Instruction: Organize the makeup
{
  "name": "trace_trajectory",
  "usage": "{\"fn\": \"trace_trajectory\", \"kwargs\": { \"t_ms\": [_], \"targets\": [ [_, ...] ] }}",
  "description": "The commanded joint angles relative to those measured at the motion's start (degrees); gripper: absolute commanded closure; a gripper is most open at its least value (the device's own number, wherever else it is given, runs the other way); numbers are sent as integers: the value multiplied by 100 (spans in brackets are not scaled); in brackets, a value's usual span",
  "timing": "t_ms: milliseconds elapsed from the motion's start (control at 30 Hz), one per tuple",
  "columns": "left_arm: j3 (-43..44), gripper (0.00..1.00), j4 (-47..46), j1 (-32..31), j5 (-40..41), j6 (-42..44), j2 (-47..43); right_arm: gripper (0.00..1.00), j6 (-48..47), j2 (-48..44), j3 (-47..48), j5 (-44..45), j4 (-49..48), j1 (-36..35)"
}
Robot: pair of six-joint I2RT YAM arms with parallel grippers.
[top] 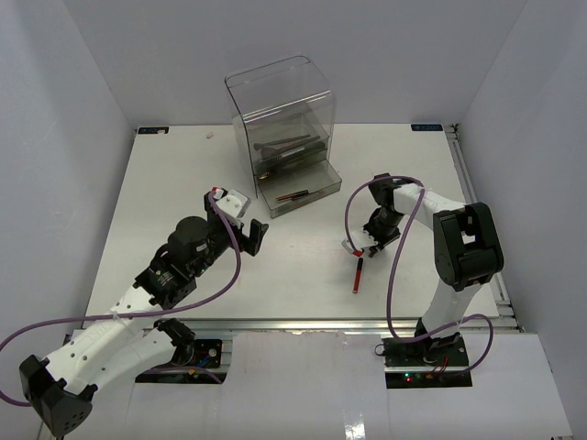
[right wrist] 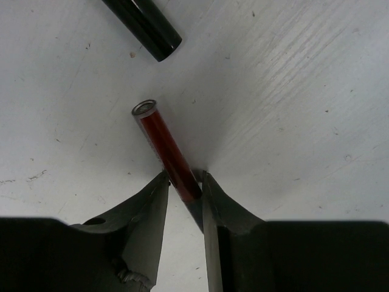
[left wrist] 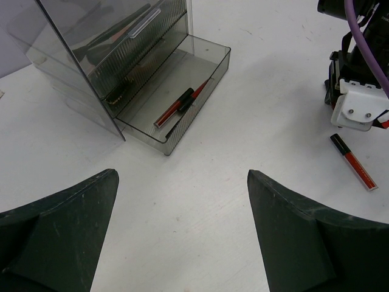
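My right gripper [right wrist: 184, 182] is closing on a slim red-and-black tube [right wrist: 163, 141] low at the table, where the red body meets the black cap. In the top view this gripper [top: 367, 242] hides the tube. A second red-and-black tube [top: 358, 273] lies on the table just in front of the gripper; it also shows in the left wrist view [left wrist: 354, 162], and its black cap shows in the right wrist view [right wrist: 146, 27]. My left gripper [top: 253, 235] is open and empty above bare table [left wrist: 182, 201]. Another red-and-black tube [left wrist: 180, 104] lies in the open bottom drawer [left wrist: 209, 67].
The clear acrylic drawer box [top: 280, 119] stands at the back centre, its bottom drawer [top: 323, 191] pulled out toward the arms. Its upper drawers hold dark slim items [top: 292, 147]. The purple cable [top: 394, 275] loops beside the right arm.
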State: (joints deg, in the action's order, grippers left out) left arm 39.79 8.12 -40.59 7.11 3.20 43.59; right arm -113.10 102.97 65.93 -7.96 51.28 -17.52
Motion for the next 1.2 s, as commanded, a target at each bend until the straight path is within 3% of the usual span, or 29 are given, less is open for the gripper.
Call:
{"fn": "trace_trajectory", "kwargs": {
  "t_ms": [0, 400, 800, 967, 1167],
  "targets": [
    [-59, 2, -91, 42, 73, 14, -9, 68, -1040, 121, -146, 78, -247, -21],
    [-66, 2, -91, 51, 80, 14, -11, 90, -99, 109, -36, 114, -539, 121],
    [-67, 2, -83, 60, 115, 13, -35, 92, 3784, -58, 1324, -827, -1081, -204],
    [-73, 2, -100, 74, 141, 14, -30, 92, 4640, -133, 1475, -32, -2199, -899],
    [-85, 2, -93, 115, 250, 31, -65, 89, 4336, 245, 1846, 1277, -3190, -1755]
  ]
}}
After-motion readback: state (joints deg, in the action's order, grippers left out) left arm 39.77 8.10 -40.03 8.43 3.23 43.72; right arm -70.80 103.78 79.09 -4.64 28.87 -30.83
